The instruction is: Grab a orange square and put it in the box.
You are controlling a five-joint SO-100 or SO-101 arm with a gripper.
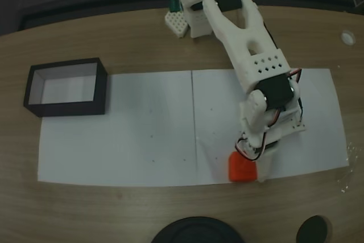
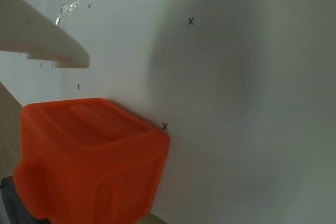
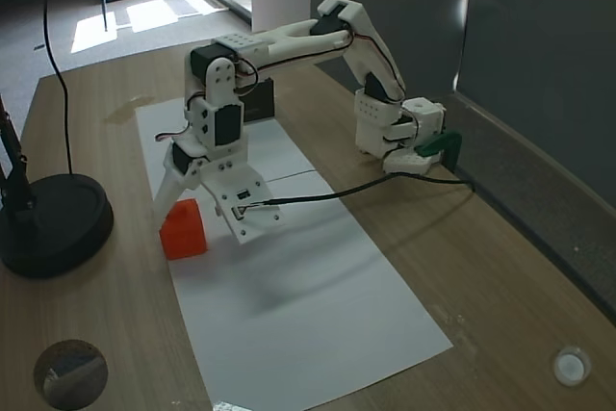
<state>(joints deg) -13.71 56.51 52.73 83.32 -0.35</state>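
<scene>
The white arm (image 1: 250, 55) reaches down across the white paper sheet (image 1: 142, 135), well apart from the black-walled box (image 1: 65, 87), so its gripper (image 3: 188, 201) stands over the orange square (image 1: 242, 169) at the sheet's edge, seemingly ready to grasp. The fingers look parted around the cube, but contact is hidden; one pale finger (image 2: 44, 40) hangs above it in the wrist view.

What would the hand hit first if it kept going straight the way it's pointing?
Most likely the cube, which sits right at the tips of the downward-pointing hand, with the paper just beneath; whether they touch is unclear.
</scene>
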